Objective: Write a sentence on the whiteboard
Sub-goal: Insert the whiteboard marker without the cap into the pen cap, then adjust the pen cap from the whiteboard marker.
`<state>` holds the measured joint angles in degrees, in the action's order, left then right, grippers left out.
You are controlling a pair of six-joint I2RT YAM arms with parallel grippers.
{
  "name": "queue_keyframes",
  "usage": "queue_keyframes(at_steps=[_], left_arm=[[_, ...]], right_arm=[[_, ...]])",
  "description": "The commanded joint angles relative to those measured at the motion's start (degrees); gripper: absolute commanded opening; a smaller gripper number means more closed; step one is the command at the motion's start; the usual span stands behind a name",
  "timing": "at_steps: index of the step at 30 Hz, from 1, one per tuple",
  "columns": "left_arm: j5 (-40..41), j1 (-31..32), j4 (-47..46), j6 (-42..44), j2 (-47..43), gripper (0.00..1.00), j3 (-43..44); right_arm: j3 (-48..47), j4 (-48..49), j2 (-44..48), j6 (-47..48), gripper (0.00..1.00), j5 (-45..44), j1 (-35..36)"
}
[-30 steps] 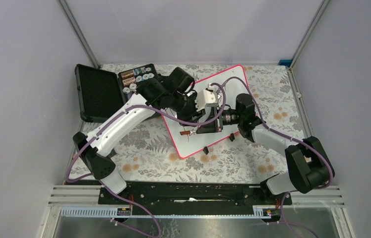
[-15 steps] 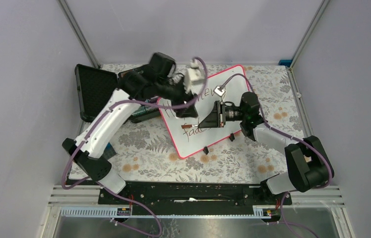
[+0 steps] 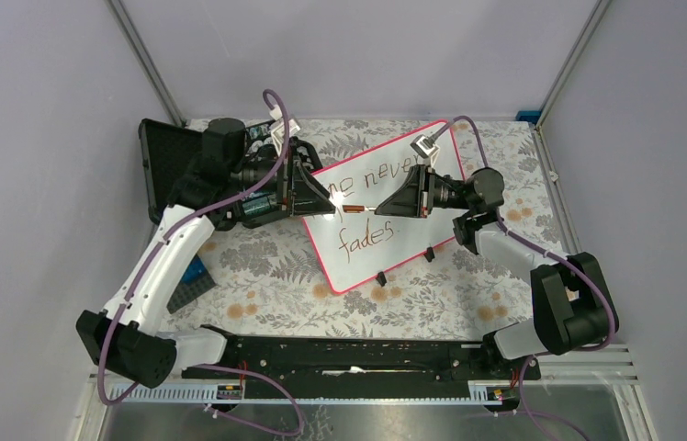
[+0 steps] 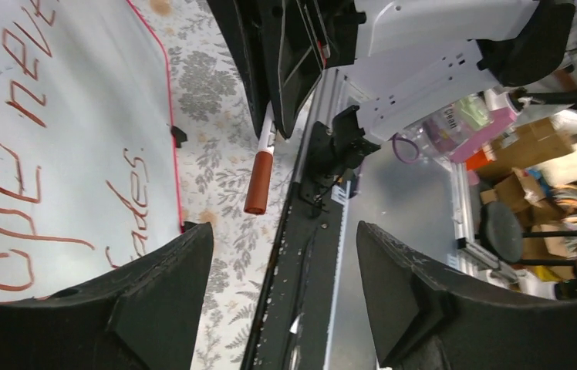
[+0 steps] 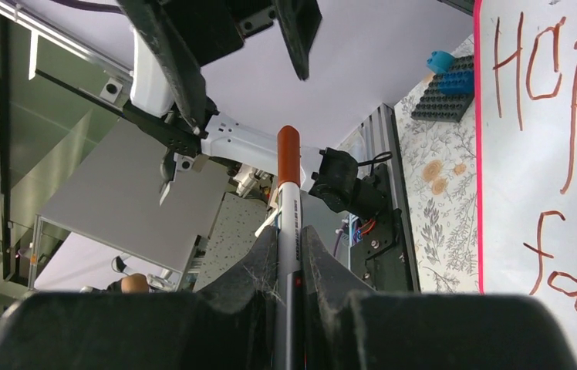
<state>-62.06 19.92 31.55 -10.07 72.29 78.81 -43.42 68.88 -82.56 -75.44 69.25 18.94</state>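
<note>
1. Centrally, the whiteboard (image 3: 418, 237) stands propped up and skewed on the floral table cover (image 3: 266, 266); its pink-red rim is visible, and two small black clips sit along its near edge.
2. Sentence (image 3: 366, 184): brownish-red handwriting in two lines; the top view reads "never" above "fades.", with the first word partly hidden behind the left gripper; the right wrist view shows that word's start, "Hop".
3. Left gripper (image 4: 281, 239): jaws spread, grasping nothing; it hangs over the board's far-left corner, facing right.
4. Right gripper (image 5: 289, 243): clenched on the marker (image 5: 288, 177); the white barrel is held level above the board, with the brown-red end pointing left; that end is near the left fingers (image 4: 166, 301) but apart from them.
5. Black case (image 3: 170, 175): open, at the far left, beside the board.
6. Bottle label in the left wrist view's background: too blurred to read.
</note>
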Motion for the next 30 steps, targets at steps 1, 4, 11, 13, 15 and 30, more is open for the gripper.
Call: queue_keyframes(at_steps=[1, 4, 11, 13, 15, 30], left_arm=[[-6.29, -0.73, -16.14, -15.23, -2.20, 0.72, -6.21], [-6.02, -0.76, -18.76, -17.23, -2.41, 0.72, -8.73], [-7.17, -0.63, -23.30, -21.31, -1.46, 0.65, -9.91], [-7.70, -0.44, -25.03, -22.91, -1.30, 0.63, -10.73], [-7.76, 0.03, -25.79, -23.41, -1.15, 0.61, -11.31], [-6.62, 3.32, -25.89, -22.55, 0.65, 0.53, -11.82]], right_arm=[[-2.18, 9.15, 0.65, -4.64, 0.00, 0.89, -0.31], [-1.89, 17.61, -0.86, -10.52, 0.00, 1.64, -0.26], [-1.60, 23.49, -2.27, -15.25, 0.00, 1.87, -0.08], [-1.42, 23.30, -2.25, -14.98, 0.00, 1.73, 0.12], [-1.03, 22.85, -2.29, -14.40, 0.00, 1.54, 0.21], [-0.08, 15.95, -1.55, -7.87, 0.00, 0.93, 2.60]])
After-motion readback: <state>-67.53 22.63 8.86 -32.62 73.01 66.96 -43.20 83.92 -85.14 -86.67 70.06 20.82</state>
